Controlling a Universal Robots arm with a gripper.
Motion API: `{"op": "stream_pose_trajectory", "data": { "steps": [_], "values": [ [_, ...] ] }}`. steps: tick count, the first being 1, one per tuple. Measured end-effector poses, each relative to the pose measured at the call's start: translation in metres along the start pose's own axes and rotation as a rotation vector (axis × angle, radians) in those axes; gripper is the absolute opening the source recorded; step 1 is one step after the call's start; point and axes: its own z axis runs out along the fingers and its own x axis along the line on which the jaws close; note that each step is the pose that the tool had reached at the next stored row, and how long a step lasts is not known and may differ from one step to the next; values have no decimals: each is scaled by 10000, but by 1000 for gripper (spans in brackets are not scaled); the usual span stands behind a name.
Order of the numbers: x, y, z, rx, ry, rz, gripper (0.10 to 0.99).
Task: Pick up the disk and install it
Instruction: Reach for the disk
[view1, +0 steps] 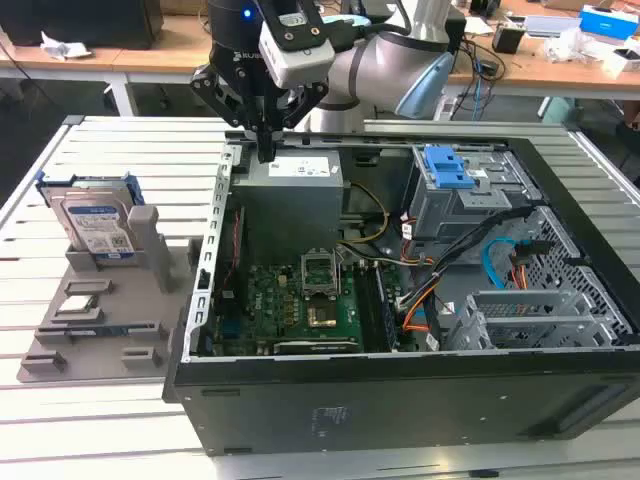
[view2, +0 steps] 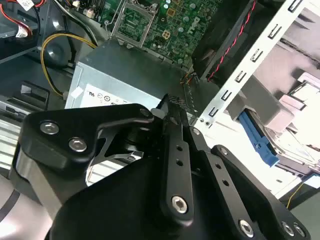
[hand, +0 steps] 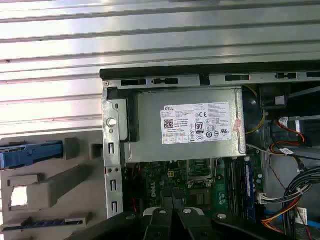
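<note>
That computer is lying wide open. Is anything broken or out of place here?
Nothing stands out. The case lies open, its wiring loose but seemingly intact. The disk stands upright in its grey holder, and the end effector hangs empty by the power supply.

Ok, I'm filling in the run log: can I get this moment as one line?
gripper: shut, empty, above power supply | disk: standing in grey holder, exterior view's left of case | status: not yet picked
</note>
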Motion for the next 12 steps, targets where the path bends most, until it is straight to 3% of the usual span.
{"op": "stream_pose_trajectory", "data": {
  "steps": [8, 12],
  "values": [
    [66, -5, -2, 0, 0, 1, 106],
    [153, -11, -4, 0, 0, -1, 106]
  ]
}}
